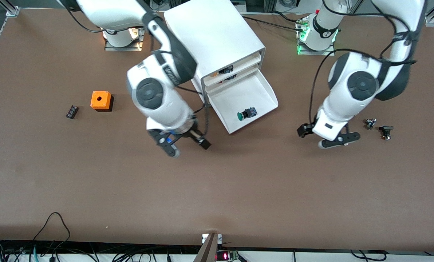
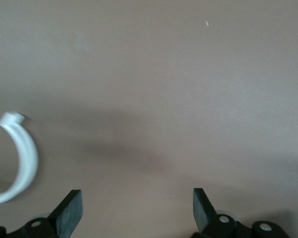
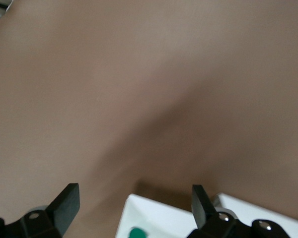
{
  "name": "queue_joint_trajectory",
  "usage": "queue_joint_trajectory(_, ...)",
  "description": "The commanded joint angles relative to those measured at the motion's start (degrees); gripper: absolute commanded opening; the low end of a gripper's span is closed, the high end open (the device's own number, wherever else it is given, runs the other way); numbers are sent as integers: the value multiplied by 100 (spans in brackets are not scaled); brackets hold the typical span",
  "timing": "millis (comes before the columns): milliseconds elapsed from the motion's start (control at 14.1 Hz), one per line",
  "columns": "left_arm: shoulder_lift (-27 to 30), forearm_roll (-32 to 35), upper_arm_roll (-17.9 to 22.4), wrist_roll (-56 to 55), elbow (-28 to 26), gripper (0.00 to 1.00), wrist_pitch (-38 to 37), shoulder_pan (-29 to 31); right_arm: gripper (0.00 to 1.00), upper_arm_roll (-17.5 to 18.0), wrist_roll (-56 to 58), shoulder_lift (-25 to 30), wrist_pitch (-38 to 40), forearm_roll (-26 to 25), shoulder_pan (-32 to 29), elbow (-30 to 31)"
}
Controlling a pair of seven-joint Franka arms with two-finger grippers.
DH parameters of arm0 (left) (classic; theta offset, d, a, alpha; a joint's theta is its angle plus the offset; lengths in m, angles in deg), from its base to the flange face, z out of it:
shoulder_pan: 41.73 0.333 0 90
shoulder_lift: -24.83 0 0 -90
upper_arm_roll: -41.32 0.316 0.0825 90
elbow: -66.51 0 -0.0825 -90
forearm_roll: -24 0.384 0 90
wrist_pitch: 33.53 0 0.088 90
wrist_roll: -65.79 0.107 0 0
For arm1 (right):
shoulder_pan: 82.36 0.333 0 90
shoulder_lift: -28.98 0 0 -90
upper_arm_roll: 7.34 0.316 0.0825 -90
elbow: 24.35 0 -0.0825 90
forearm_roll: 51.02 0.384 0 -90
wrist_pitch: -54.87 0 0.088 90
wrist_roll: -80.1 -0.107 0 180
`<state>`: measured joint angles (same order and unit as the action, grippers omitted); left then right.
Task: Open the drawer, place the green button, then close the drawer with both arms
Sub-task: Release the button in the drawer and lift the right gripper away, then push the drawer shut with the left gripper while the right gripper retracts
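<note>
The right tool (image 1: 186,142), a black two-finger tool, was wide open and held nothing. In the right wrist view (image 3: 134,208) its two fingers stood far apart, with the brown surface (image 3: 139,89) between them and a corner of the white drawer near the picture edge. It hung over the bare brown surface (image 1: 217,189), just beside the front lip of the open drawer, toward the right arm's end of it. The right arm, large, white and jointed with black joint discs (image 1: 158,91), came from its base and bent down steeply beside the cabinet.

The left tool (image 1: 326,136) was also wide open and empty. In the left wrist view (image 2: 136,210) only the surface lay between its fingers, and a curved white part (image 2: 22,158) showed at one side. It hung over the surface toward the left arm's end, near two small dark parts (image 1: 379,128) lying there. The left arm (image 1: 359,87) was folded at the elbow, wrist turned downward.

The wide shallow white plastic drawer (image 1: 255,89) was pulled out of the big white boxy cabinet (image 1: 213,32). The small button with a round green cap and black body (image 1: 247,113) lay on its side inside this drawer, near the sloped front lip.

An orange cube with a hole (image 1: 101,100) and a tiny black ribbed part (image 1: 71,111) lay toward the right arm's end of the surface.
</note>
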<state>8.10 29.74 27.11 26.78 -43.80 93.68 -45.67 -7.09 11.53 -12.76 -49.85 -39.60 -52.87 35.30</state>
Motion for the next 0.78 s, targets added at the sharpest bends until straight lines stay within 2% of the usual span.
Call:
queue_joint_trajectory(0, -488, 32, -467, -949, -157, 98, 654, -10, 100, 80, 1350, 437, 163, 167, -538, 713)
queue_joint_trajectory(71, -664, 32, -608, -1030, -158, 98, 874, -19, 100, 80, 1816, 534, 171, 167, -740, 941)
queue_joint_trajectory(354, -876, 32, -680, -1275, -377, 98, 1016, -369, 100, 19, 3705, 974, 180, 124, -1470, 1917)
queue_joint_trajectory(708, -1096, 76, -689, -1944, -439, 98, 1192, -678, 100, -814, 5763, 1492, 242, 53, -1648, 2683)
